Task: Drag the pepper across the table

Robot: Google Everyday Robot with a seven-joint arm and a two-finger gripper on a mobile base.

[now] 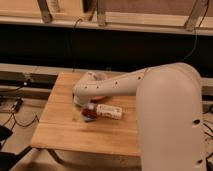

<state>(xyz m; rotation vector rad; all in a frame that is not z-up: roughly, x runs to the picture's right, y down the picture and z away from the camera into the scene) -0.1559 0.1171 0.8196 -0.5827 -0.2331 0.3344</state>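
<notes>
**End effector low over the surface, beside the pepper**

The white arm (125, 82) comes in from the right side and reaches to the left over the light-wood surface (60, 132). Its very large near part fills the right side of the view and hides the right edge of the surface. The end effector (81, 106) is at the left end of the arm, low over the left part of the surface and a little toward the far side. The arm's round wrist covers most of it, so I cannot tell if it is clenched or released.

The pepper (90, 112) lies on the surface just to the right of the end effector. It is small and dark red. If the end effector touches it or only stands just beside it, I cannot tell.

A white bottle (109, 111) lies on its side, with its left end touching the pepper or very close to it, and it points to the right. A small flat blue item (89, 119) lies just on the near side of the pepper. These three things are together in one small group under the arm.

The board seams of the surface run from left to right. On the floor at the left, some dark cables (15, 107) lie beside the surface. Behind the surface there is a dark wall.
</notes>
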